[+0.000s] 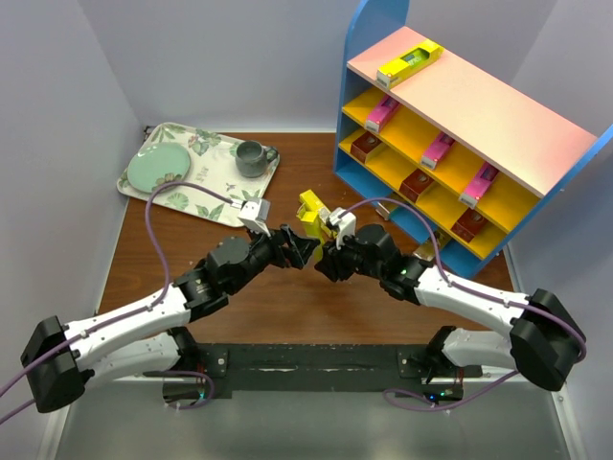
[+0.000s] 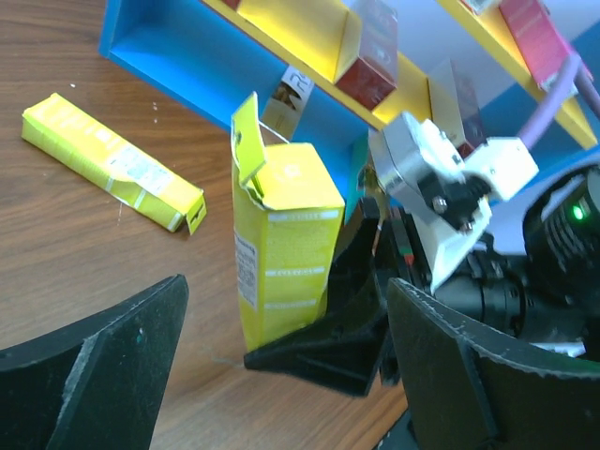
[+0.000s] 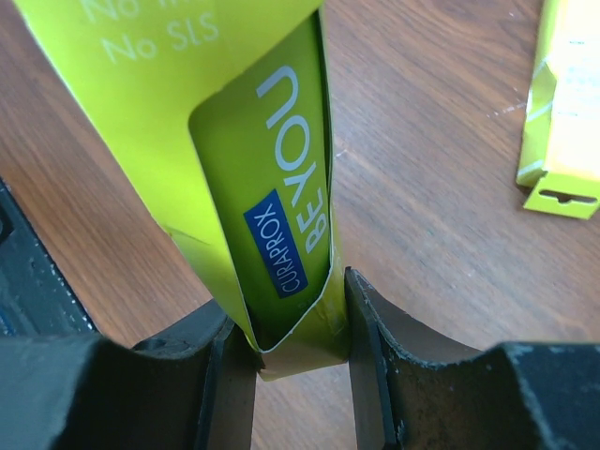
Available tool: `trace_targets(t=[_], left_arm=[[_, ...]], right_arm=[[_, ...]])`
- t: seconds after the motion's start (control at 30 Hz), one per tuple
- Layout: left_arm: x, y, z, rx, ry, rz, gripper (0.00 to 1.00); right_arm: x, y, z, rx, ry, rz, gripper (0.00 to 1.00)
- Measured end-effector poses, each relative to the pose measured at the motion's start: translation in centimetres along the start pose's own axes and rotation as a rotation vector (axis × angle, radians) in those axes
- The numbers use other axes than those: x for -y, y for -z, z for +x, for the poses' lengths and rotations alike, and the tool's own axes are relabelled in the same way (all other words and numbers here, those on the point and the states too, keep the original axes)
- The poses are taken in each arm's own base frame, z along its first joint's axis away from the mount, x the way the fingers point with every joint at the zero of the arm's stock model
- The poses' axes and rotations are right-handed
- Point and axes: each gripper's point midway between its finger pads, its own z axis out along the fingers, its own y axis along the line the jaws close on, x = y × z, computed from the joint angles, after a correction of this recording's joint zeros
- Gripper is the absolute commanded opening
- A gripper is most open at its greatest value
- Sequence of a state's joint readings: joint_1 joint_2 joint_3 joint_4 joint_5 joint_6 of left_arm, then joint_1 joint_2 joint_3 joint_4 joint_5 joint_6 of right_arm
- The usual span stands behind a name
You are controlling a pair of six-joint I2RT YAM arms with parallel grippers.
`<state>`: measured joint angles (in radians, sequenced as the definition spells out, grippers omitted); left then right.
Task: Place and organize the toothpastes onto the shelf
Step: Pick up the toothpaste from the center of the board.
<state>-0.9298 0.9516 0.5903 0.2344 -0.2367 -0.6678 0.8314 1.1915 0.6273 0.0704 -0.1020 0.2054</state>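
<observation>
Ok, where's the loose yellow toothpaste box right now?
Left wrist view, upper left: the loose yellow box lies flat on the table, left of the held box in the right gripper.

The top external camera looks down from high behind the near edge over the whole table (image 1: 311, 311) and shelf (image 1: 479, 101). The left wrist camera looks low across the wood toward the shelf's foot, and the right wrist camera looks from much closer. All three share one yellow carton (image 2: 286, 248).
</observation>
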Motion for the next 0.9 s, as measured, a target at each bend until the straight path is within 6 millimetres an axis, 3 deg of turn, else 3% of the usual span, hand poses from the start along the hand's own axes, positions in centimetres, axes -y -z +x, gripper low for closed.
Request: trace_targets(t=[0.23, 0.33, 0.4, 0.67, 0.9], left_arm=[[-1.2, -1.3, 0.5, 0.036, 0.053, -0.051, 0.79], [-1.5, -1.9, 1.1, 0.030, 0.060, -0.067, 0.69], [-1.7, -2.2, 1.5, 0.022, 0.068, -0.073, 0.57], [-1.8, -2.1, 1.6, 0.027, 0.097, -0.079, 0.12], [-2.3, -0.5, 0.4, 0.072, 0.157, -0.102, 0.03]], right_arm=[[-1.0, -0.2, 0.0, -0.021, -0.001, 0.007, 0.28], [-1.5, -0.3, 0.1, -0.032, 0.006, 0.007, 0.29], [-1.9, -0.3, 0.2, -0.038, 0.009, 0.002, 0.31], [-2.4, -0.3, 0.5, -0.048, 0.014, 0.016, 0.50], [-3.1, 0.4, -1.5, 0.065, -0.005, -0.016, 0.69]])
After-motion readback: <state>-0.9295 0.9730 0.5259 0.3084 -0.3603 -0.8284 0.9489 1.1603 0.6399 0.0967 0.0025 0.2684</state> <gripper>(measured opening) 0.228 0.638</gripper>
